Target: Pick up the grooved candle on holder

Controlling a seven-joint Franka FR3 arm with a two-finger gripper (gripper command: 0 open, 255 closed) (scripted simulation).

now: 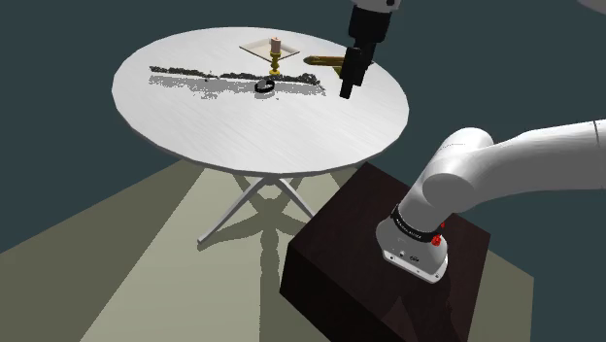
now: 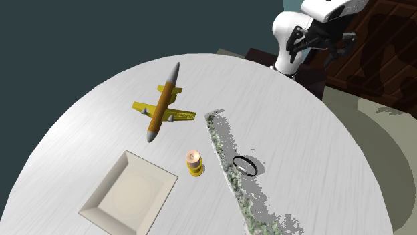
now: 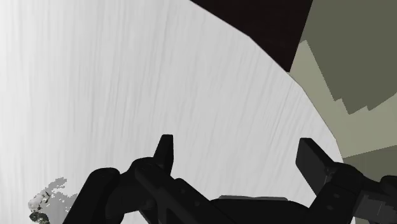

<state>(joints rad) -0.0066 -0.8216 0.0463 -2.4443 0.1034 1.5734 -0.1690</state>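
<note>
The candle (image 1: 276,45) is a short orange-tan cylinder on a gold holder, standing upright at the far side of the round white table (image 1: 291,131). From above, the candle (image 2: 194,160) sits between a square plate and a speckled strip. My gripper (image 1: 347,92) hangs over the table toward the shoulder view's right of the candle, well apart from it. The gripper (image 2: 319,50) hovers near the table's edge on the stand's side. In the wrist view the gripper (image 3: 238,154) is open, with only bare tabletop (image 3: 127,76) between its fingers.
A square pale plate (image 2: 127,193) lies beside the candle. A yellow-and-orange toy airplane (image 2: 162,103) rests nearby, partly behind my hand (image 1: 320,61). A black ring (image 2: 246,164) lies beside a speckled grey strip (image 2: 227,157). The dark stand (image 1: 369,253) is beside the table.
</note>
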